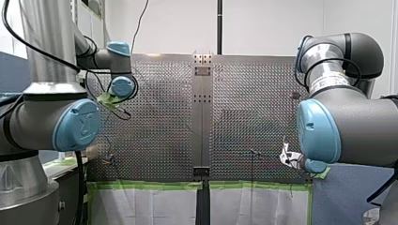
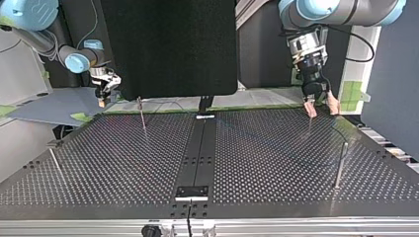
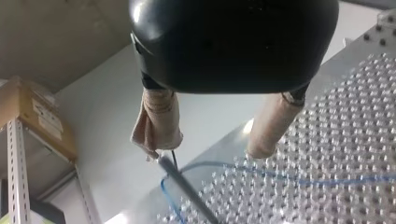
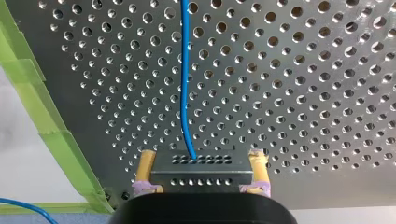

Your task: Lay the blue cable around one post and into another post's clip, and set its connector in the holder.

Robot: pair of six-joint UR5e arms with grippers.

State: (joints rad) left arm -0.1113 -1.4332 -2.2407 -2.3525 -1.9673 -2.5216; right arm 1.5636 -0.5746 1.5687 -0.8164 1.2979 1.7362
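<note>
Top view, left to right. At far left, my right gripper (image 2: 102,95), clamped by its yellow pads on the connector (image 4: 201,163), with the blue cable (image 4: 185,84) running straight ahead from it over the perforated table (image 2: 276,163). Next, a thin post (image 2: 142,114) near the far edge; too small to tell whether it bears a clip. At centre, a black bracket (image 2: 192,191) on the middle strip, probably the holder, with no connector in it. At right, my left gripper (image 2: 322,107), beige pads spread and grasping nothing, one pad just above a second post (image 3: 184,189), with the blue cable curving at its foot. Step in hand, by judgement: bedding the loop around this second post. Best done low at its foot, under light tension from the connector end and without kinking; seating in the holder last.
</note>
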